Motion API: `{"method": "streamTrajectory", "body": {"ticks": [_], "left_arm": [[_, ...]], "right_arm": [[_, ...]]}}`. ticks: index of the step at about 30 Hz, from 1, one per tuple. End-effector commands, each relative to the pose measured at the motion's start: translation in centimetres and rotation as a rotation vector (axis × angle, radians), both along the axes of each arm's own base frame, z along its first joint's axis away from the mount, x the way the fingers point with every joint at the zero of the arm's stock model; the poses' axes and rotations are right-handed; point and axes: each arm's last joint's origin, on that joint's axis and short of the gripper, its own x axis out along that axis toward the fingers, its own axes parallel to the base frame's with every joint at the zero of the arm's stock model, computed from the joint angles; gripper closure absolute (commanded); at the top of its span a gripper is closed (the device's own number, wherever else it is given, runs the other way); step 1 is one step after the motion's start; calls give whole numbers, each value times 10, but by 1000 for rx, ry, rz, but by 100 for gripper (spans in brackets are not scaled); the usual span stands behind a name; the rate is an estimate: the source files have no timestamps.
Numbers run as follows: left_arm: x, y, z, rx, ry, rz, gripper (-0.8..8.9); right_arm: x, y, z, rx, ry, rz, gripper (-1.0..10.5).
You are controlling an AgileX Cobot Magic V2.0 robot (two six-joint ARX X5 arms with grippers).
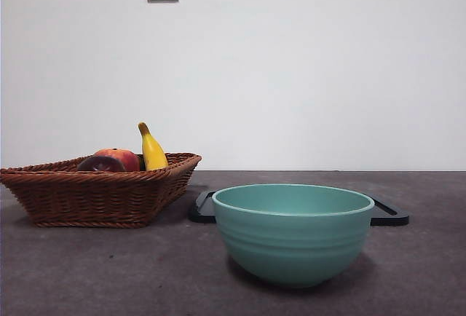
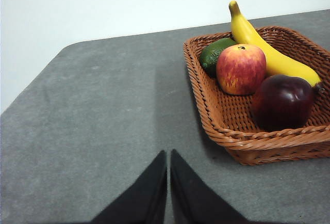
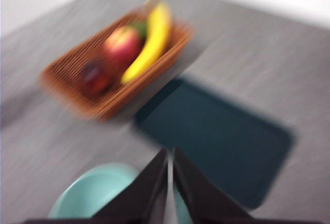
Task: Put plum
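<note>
Nothing done yet: the plum (image 2: 282, 101) lies in the basket (image 2: 216, 113) beside the apple (image 2: 240, 69) and banana (image 2: 268, 53); left gripper (image 2: 168, 170) and right gripper (image 3: 170, 167) hang closed, empty; bowl (image 1: 293, 232) empty.

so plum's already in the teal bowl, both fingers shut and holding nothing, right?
Not quite. The plum is in the wicker basket, beside the apple and banana, as the left wrist view shows. The teal bowl shows no plum. The rest holds: left gripper and right gripper are shut and hold nothing.
</note>
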Motion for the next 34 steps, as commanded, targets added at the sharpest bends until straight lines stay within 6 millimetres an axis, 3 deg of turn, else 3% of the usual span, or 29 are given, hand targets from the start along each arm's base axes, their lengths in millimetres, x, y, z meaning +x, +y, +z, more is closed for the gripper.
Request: {"method": "streamTrajectory", "body": {"ticks": [1,6,17,23,34], "left_arm": [[1,0,-8,-3,26,5,805],[1,0,-8,-3,26,5,805],[1,0,-8,-3,26,5,805],[1,0,-8,-3,26,5,805],[1,0,-8,-3,26,5,805]], "right_arm": [[3,-17,-8,9,-100,-112,940],[-11,-46,-50,31,-285,-323,940],[-30,-59,-126,14,-416,-550,940],[-33,-60,-145,13,-420,-580,940],[-35,-61,-162,31,-411,-606,940]]}}
